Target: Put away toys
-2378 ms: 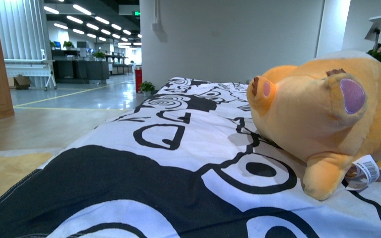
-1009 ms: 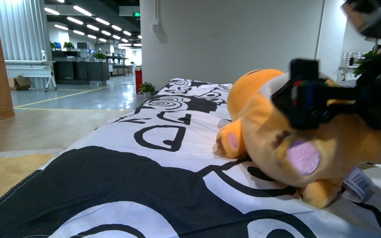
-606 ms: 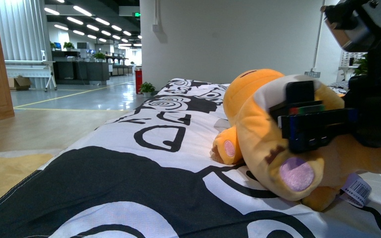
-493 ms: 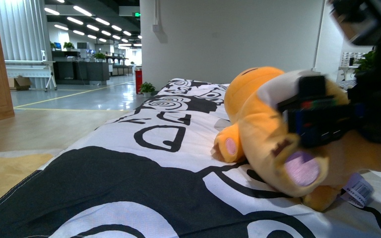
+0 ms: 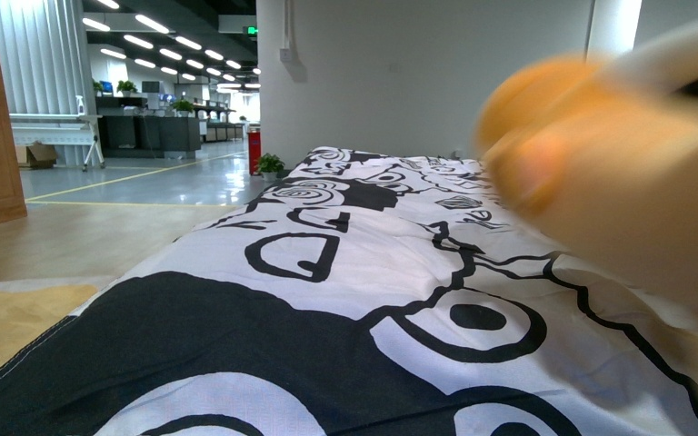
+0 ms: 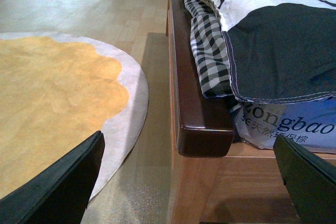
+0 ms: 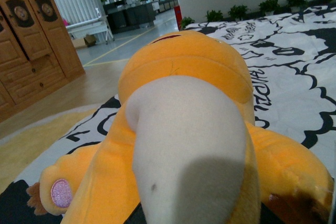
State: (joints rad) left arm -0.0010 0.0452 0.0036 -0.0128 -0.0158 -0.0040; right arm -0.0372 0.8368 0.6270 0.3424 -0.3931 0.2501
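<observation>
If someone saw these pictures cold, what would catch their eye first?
The big orange plush toy comes first: it fills the right wrist view and shows as an orange blur close to the camera at the right of the front view. Next comes the bold black-and-white bedspread beneath it. In the left wrist view, the round yellow rug lies on the floor beside the wooden bed frame.
</observation>
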